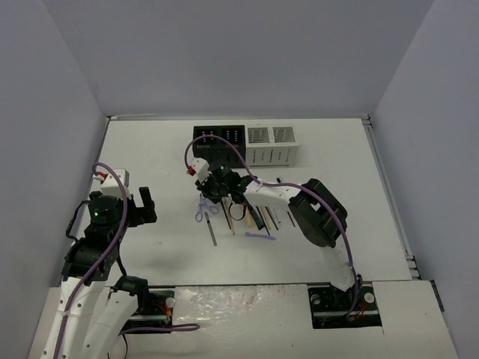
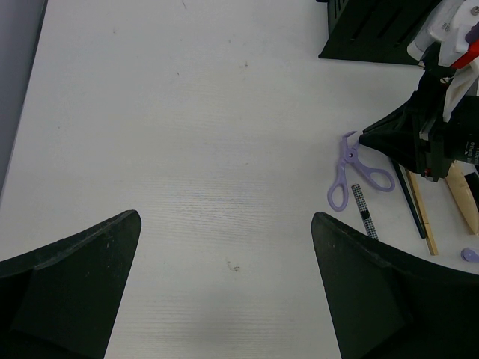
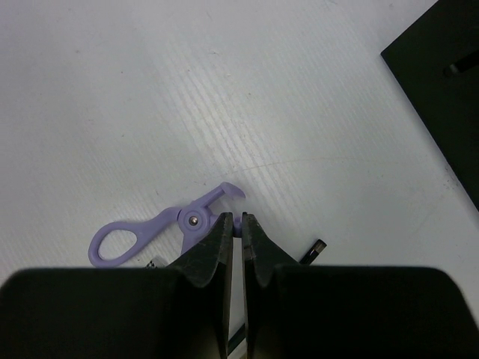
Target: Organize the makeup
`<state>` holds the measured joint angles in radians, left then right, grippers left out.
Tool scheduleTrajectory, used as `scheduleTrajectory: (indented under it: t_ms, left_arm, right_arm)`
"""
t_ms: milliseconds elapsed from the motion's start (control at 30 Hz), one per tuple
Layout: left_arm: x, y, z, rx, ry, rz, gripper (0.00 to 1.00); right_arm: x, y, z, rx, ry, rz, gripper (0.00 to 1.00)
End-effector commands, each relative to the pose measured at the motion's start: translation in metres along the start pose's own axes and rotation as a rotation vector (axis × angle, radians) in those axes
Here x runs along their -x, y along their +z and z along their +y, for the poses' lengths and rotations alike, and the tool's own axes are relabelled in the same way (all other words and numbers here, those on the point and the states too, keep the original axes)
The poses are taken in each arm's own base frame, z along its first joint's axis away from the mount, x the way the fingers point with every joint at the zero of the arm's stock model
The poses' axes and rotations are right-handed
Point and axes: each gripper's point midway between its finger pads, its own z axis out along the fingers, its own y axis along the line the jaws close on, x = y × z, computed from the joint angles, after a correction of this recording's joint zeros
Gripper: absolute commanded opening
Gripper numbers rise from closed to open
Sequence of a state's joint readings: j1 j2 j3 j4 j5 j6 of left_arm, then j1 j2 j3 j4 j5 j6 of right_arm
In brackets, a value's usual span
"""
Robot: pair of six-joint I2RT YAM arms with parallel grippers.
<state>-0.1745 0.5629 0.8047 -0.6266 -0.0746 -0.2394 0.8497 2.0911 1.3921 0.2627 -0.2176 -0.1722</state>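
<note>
Right claw (image 3: 236, 224) down at centre of table (image 3: 150, 90), fingers pinched together on thin lilac sliver of lilac scissors (image 3: 150, 233). Scissors lie flat at left end of makeup row. Black pencil (image 2: 423, 217) just right of them, lilac tool (image 1: 260, 236) nearer. Left claw (image 2: 224, 218) spread wide, holding nothing, well left. Black organizer (image 1: 218, 138) and white organizer (image 1: 272, 145) at far side.

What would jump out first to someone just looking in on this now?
The right gripper, pinched shut on a thin part of the lilac scissors at mid-table, beside a row of pencils. Behind it stand a black organizer and a white organizer near the far edge. The left gripper hangs wide open over the table on the left.
</note>
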Motion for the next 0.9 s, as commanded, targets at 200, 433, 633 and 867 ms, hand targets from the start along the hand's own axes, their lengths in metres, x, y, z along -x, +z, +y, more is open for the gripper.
scheduleTrajectory:
  t_ms: [200,433,633,867]
  left_arm:
    - [0.021,0.002,-0.007,-0.028,-0.02,-0.058,0.97]
    - [0.024,0.0,-0.025,-0.117,-0.069,-0.06,0.97]
    - [0.032,0.0,-0.047,-0.221,-0.151,-0.057,0.97]
    - [0.043,-0.004,-0.082,-0.39,-0.293,-0.059,0.93]
  right_arm:
    - [0.073,-0.039,-0.012,-0.038,0.02,-0.164,0.0]
    - [0.102,-0.079,-0.013,-0.048,0.202,-0.251,0.0]
    - [0.114,-0.109,-0.006,-0.026,0.414,-0.338,0.0]
    - [0.138,-0.153,0.005,0.034,0.642,-0.514,0.0]
